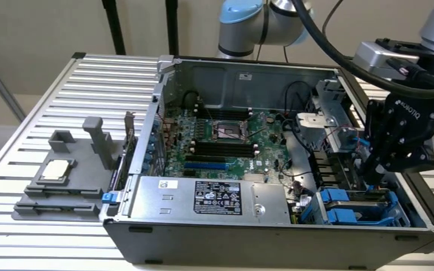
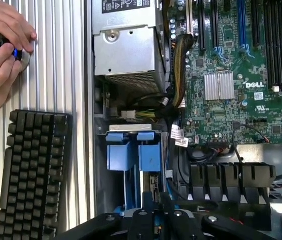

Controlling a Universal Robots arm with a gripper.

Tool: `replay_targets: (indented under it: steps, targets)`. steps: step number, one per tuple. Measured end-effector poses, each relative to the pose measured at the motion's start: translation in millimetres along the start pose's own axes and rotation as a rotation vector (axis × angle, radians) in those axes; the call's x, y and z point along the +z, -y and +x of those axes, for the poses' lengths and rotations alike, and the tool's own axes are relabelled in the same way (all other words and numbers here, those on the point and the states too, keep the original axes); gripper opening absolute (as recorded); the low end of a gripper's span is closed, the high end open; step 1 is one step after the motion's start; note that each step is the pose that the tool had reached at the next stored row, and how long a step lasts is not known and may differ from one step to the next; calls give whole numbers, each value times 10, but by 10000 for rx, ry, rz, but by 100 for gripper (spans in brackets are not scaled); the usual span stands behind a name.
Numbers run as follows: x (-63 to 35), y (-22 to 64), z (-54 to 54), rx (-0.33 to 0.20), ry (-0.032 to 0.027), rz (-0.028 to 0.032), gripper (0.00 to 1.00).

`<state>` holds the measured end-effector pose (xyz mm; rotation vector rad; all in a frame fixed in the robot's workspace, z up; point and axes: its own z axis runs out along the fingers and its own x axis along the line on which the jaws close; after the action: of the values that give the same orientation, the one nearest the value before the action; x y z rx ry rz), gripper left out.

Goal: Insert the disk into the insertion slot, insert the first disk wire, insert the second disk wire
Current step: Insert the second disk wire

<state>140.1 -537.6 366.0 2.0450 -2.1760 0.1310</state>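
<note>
Claw [image 2: 153, 212] of black metal pinched narrow just above bright blue plastic carrier frame [image 2: 133, 152] of the disk, seated in grey sheet-metal insertion slot [image 1: 364, 206] by green motherboard [image 1: 225, 141].

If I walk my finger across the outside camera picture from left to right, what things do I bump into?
Grey fixture block → silver power-supply box → blue drive carrier → gripper.
</note>
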Motion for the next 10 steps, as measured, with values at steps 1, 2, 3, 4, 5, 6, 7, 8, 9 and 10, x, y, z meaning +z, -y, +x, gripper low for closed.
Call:
replay_targets:
  steps: [1,2,3,4,5,6,7,8,9,10]
  targets:
    - [5,-15,7,-33,30,3,16]
    - [8,-32,14,-71,64,8,16]
    - [12,-45,19,-116,98,13,16]
    - [16,-55,25,-162,138,20,16]
    - [21,-59,34,-197,186,30,16]
    - [30,-61,50,-211,239,47,16]
    - [39,-61,64,-225,296,68,16]
    - [50,-62,79,-238,356,89,16]
    - [64,-63,98,-249,406,103,16]
    - [81,-66,120,-261,444,111,16]
